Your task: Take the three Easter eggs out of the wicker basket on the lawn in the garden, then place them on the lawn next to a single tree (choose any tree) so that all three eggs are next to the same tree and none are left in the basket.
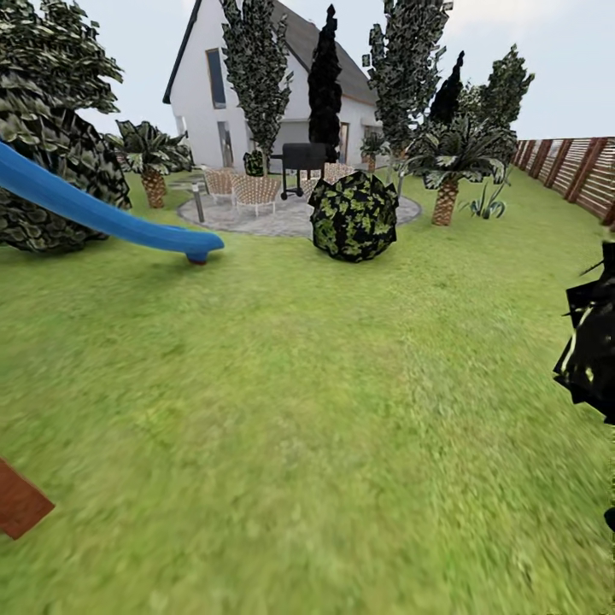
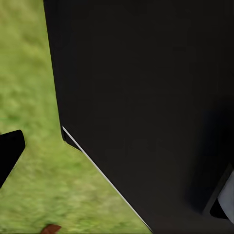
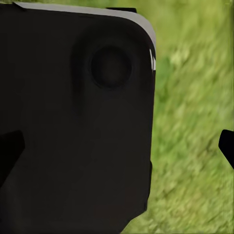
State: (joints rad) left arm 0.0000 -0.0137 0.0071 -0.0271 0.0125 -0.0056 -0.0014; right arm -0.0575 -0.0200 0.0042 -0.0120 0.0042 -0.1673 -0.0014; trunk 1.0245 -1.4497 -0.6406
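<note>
Head view: wide run of lawn (image 1: 282,410) ahead, green with yellowish patches, open ground all the way from the near edge up to the round dark-green bush (image 1: 353,215). All places below are taken from that bush.

- Left of the bush, well apart: the lower end of a blue slide (image 1: 102,213) coming down to the grass; a big leafy shrub (image 1: 51,154) behind it.
- Behind the bush: grey paved patio (image 1: 282,218) with wicker chairs (image 1: 248,190) and a black grill (image 1: 301,158); beyond that a white house (image 1: 256,94) with dark roof, tall narrow trees in front of it.
- Right of the bush, near: a short palm (image 1: 448,166). Further right, a slatted wooden fence (image 1: 581,171) bounds the lawn.
- Far right and nearer the camera than the bush: black-leaved foliage (image 1: 591,350) cut by the frame edge.
- Far left and much nearer than the bush: a reddish-brown corner (image 1: 19,504), kind not clear.

Left wrist view: grass beside a large black robot panel (image 2: 146,97); one dark fingertip (image 2: 9,152) at the frame edge. Cannot tell whether the left fingers are released or clenched.

Right wrist view: black housing (image 3: 73,117) with a round recess, grass past it; dark fingertips (image 3: 227,146) at both sides of the frame, nothing seen between them. Spread not readable here either
</note>
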